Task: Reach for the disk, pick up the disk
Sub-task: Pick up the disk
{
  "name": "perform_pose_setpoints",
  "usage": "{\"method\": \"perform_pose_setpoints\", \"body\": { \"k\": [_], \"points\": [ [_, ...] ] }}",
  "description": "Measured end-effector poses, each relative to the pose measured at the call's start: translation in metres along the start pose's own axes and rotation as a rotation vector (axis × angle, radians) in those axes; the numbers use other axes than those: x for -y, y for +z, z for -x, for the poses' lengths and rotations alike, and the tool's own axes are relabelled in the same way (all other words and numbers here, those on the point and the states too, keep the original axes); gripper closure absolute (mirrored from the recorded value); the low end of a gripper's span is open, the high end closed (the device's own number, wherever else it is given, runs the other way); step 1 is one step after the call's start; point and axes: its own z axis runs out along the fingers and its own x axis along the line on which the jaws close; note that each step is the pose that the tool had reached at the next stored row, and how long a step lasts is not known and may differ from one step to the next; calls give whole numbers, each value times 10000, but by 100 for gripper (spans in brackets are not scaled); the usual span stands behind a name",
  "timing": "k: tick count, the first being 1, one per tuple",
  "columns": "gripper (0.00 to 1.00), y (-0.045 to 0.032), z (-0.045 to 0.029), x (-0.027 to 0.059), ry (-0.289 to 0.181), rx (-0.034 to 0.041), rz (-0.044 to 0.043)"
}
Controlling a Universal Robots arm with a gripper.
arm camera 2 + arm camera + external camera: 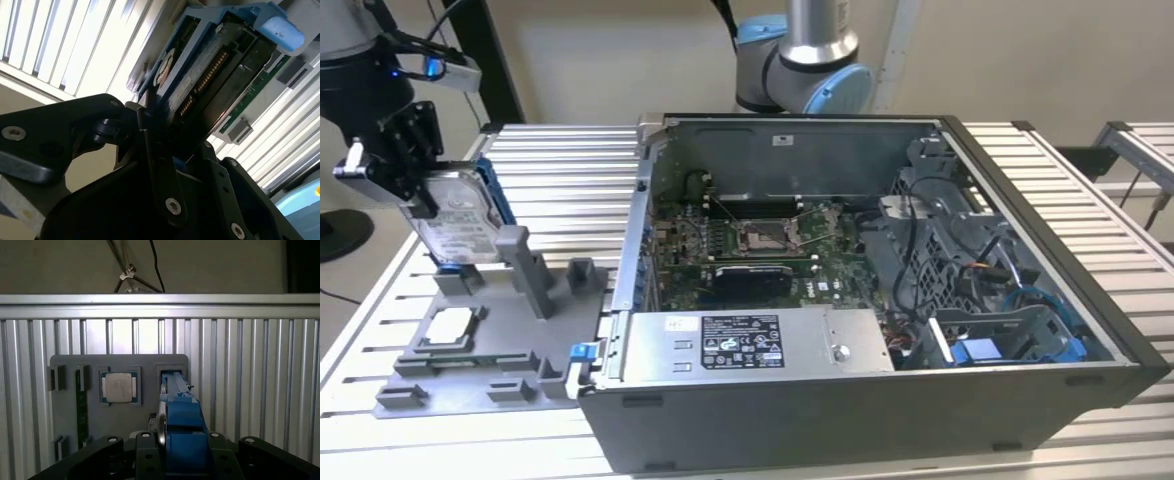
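The disk (460,222) is a silver hard drive with a white label and a blue bracket. It stands on edge at the exterior view's left, its lower edge at the slot of the grey fixture (467,370). My gripper (411,185) comes down from above and is shut on the disk's upper part. In the first wrist view the blue edge of the disk (182,422) runs between my black fingers (145,440). In the second wrist view the disk (200,75) is clamped by the gripper (160,145). I cannot tell whether its lower edge still touches the slot.
A small white-topped chip (451,325) (119,387) and a green memory stick (78,410) lie in the grey fixture (70,370). An open computer case (854,400) stands close at the exterior view's right. A second arm's base (801,70) rises behind it. Everything rests on a ribbed metal table (560,160).
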Motion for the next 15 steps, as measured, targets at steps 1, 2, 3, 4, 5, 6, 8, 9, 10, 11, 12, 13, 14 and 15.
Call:
{"method": "perform_pose_setpoints", "body": {
  "k": [1, 2, 3, 4, 5, 6, 8, 9, 10, 11, 12, 13, 14, 15],
  "points": [
    [100, -16, 0, 0, 0, 0, 0],
    [100, -32, 1, 0, 0, 0, 0],
    [100, -48, 1, -1, 1, 0, 0],
    [100, -64, 2, -1, 1, 0, -1],
    [100, -80, 2, -1, 1, 0, 0],
    [100, -95, 2, -1, 1, 0, -1],
    [100, -124, 3, -1, 1, 0, 0],
    [100, -139, 3, -1, 1, 0, 0],
    [100, -154, 4, -1, 1, 0, 0],
    [100, -168, 4, -1, 1, 0, -1],
    [100, -184, 4, -1, 1, 0, 0],
    [100, -200, 4, -1, 1, 0, 0],
    [100, -214, 5, -1, 1, 0, 0],
    [100, -229, 5, -2, 1, 0, 0]
  ]
}}
